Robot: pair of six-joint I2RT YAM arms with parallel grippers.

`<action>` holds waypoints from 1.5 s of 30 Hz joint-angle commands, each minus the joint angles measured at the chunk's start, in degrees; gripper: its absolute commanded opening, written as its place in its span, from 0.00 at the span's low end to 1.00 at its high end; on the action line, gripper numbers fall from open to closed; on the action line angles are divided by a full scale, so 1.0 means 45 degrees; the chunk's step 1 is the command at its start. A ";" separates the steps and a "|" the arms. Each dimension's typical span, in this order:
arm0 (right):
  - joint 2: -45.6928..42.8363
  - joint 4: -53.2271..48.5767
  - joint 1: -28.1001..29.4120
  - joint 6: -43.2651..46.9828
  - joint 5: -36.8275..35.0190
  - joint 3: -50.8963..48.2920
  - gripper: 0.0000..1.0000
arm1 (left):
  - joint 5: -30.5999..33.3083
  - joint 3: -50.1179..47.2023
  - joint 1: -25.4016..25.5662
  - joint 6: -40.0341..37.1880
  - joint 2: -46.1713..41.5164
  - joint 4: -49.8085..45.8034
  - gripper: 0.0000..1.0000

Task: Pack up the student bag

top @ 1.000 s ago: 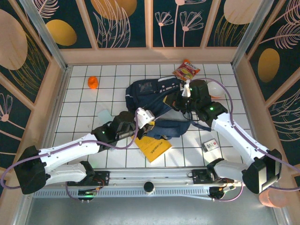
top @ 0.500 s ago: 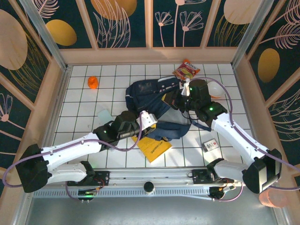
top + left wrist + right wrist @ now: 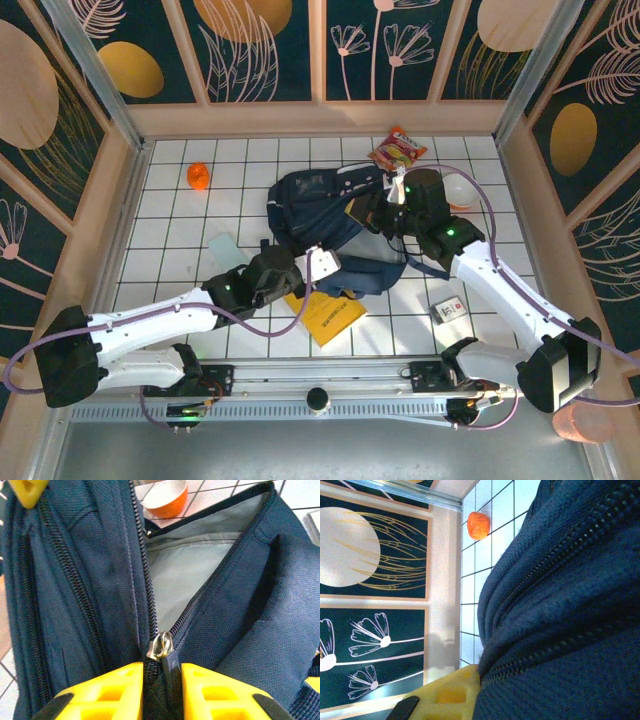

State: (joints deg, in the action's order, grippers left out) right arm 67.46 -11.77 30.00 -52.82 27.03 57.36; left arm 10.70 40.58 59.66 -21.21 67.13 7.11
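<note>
The student bag (image 3: 322, 205), navy with white trim, lies in the middle of the tiled floor. My left gripper (image 3: 320, 264) is at its near edge, shut on the dark zipper pull (image 3: 171, 666) just below the metal slider (image 3: 160, 646). Above the slider the zip stands apart and grey lining (image 3: 192, 562) shows inside. My right gripper (image 3: 394, 204) is at the bag's right side. In the right wrist view one yellow finger (image 3: 447, 694) presses against bunched bag fabric (image 3: 560, 605), which hides the other finger.
A yellow book (image 3: 326, 313) lies by the bag's near edge. An orange ball (image 3: 198, 176) sits at the back left and a snack packet (image 3: 398, 148) at the back. An orange-and-white bowl (image 3: 462, 190) and a small box (image 3: 450, 309) are on the right.
My left gripper has turned in place with the zipper pull. The right gripper has held its place.
</note>
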 commanded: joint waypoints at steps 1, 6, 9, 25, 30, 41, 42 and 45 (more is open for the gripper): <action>-0.0167 0.1079 0.0159 0.0241 0.0184 0.0627 0.00 | 0.1603 -0.0110 -0.0025 0.0017 -0.0081 0.0990 0.22; -0.0157 0.1113 0.0228 0.0381 0.0381 0.0521 0.00 | 0.1130 0.0314 -0.0018 0.2550 -0.0198 0.1314 0.14; -0.0394 0.1484 0.0228 0.0359 0.0610 0.0403 0.00 | 0.1211 0.0307 -0.0034 0.3621 -0.0094 0.0851 0.01; -0.0777 0.2362 -0.1197 0.1029 0.2773 0.0661 0.00 | -0.3872 -0.2308 -0.1492 0.6981 -0.1522 0.1691 0.00; -0.0485 0.2364 -0.0407 0.1349 0.2420 0.0320 0.06 | -0.5093 -0.1770 -0.1523 0.7641 -0.0683 0.2636 0.00; -0.1534 0.2541 0.1103 -0.0276 -0.0354 -0.2619 0.42 | -0.5208 -0.1254 -0.1606 0.7628 0.0453 0.3612 0.00; -0.1584 0.2480 0.1162 -0.0309 -0.0536 -0.2768 0.37 | -0.5274 -0.1179 -0.1605 0.7588 0.0557 0.3708 0.00; -0.1571 0.2549 0.1142 -0.0371 -0.0868 -0.2687 0.09 | -0.5381 -0.0837 -0.1605 0.7004 0.0767 0.3230 0.03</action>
State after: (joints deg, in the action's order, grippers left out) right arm 61.60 -3.95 34.17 -53.93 24.88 44.93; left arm -12.25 33.15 52.82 11.90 70.11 18.09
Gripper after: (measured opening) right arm 0.137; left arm 0.045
